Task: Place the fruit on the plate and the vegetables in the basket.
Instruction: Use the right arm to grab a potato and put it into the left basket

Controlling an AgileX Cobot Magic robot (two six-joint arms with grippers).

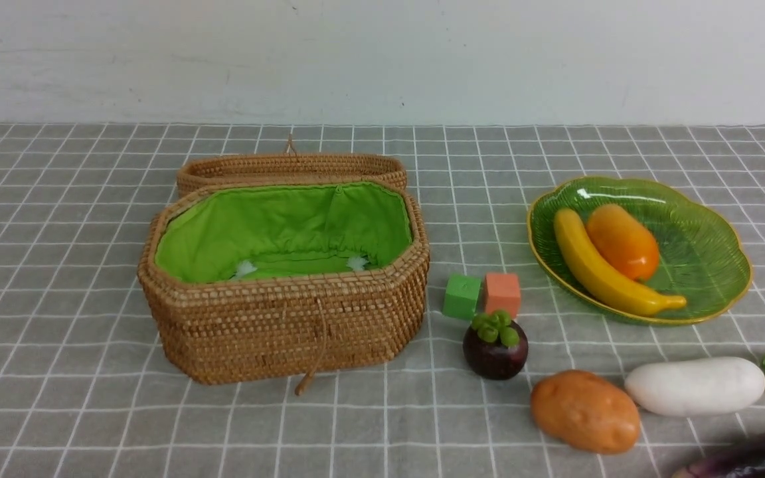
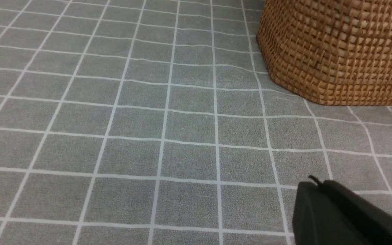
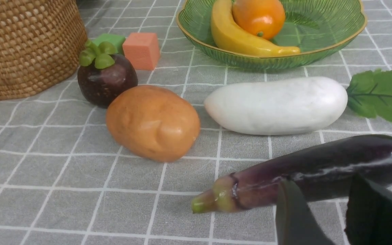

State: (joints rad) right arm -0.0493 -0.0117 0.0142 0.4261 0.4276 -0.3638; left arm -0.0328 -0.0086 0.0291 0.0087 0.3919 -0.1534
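Grey cloth, white grid, pale wall (image 1: 382, 60) behind. Right claw (image 3: 322, 190): fingers parted, nothing between them, above the eggplant (image 3: 305, 173); probably positioned for a grasp across its body. Left claw (image 2: 318, 183): closed, near the basket (image 2: 359, 58). Outward from the right claw: radish (image 3: 277, 105) just beyond the eggplant, potato (image 3: 153, 122) beside it, then mangosteen (image 3: 107, 80) near two cubes (image 3: 141, 51). Farther out, banana (image 3: 247, 39) and mango (image 3: 259, 17) lie on the plate (image 3: 332, 44), sorted as fruit. Basket stands uncovered, presumably to receive vegetables.
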